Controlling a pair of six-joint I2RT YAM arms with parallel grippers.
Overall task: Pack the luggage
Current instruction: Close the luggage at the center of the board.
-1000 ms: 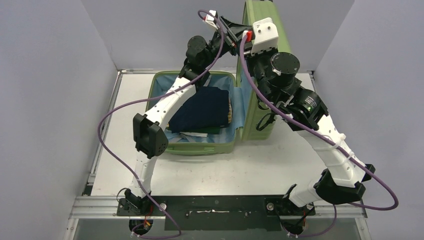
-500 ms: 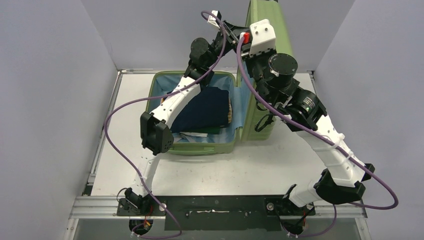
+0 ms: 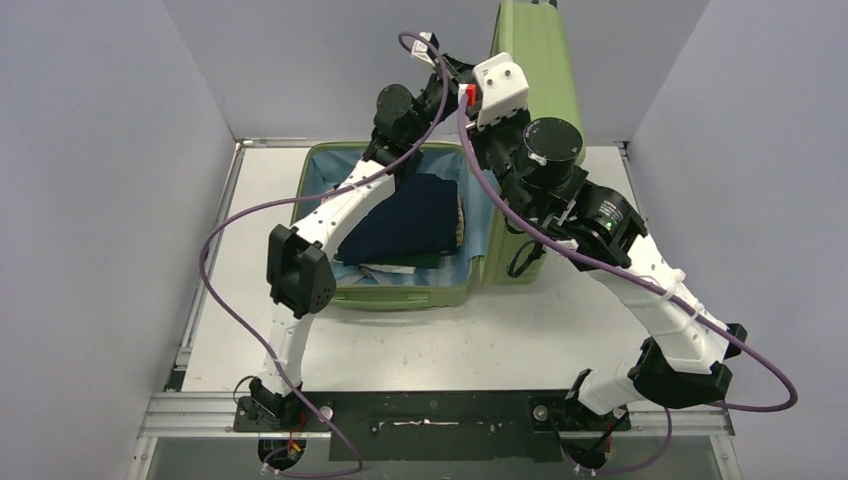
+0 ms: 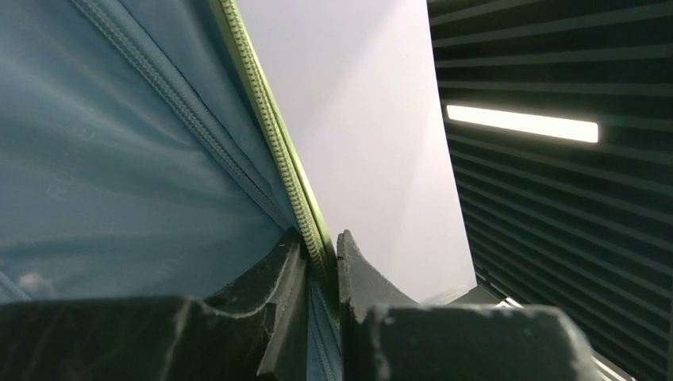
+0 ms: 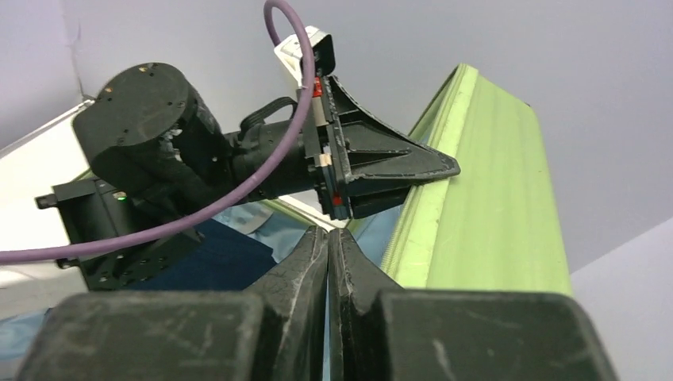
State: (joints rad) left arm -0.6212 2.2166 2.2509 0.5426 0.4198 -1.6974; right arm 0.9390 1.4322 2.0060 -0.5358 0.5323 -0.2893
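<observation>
Two jaws | left: clamped on luggage (image 3: 545,55) rim | right: closed empty, beside it

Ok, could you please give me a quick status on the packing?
Left gripper pinching the lid's zipper edge. Right gripper shut, empty. Luggage open, lid upright, dark clothes inside. Nothing seen blocking the lid.

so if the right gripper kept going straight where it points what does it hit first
Probably the left gripper, clamped on the lid rim of the luggage, just ahead of the shut right gripper; depth is unclear.
</observation>
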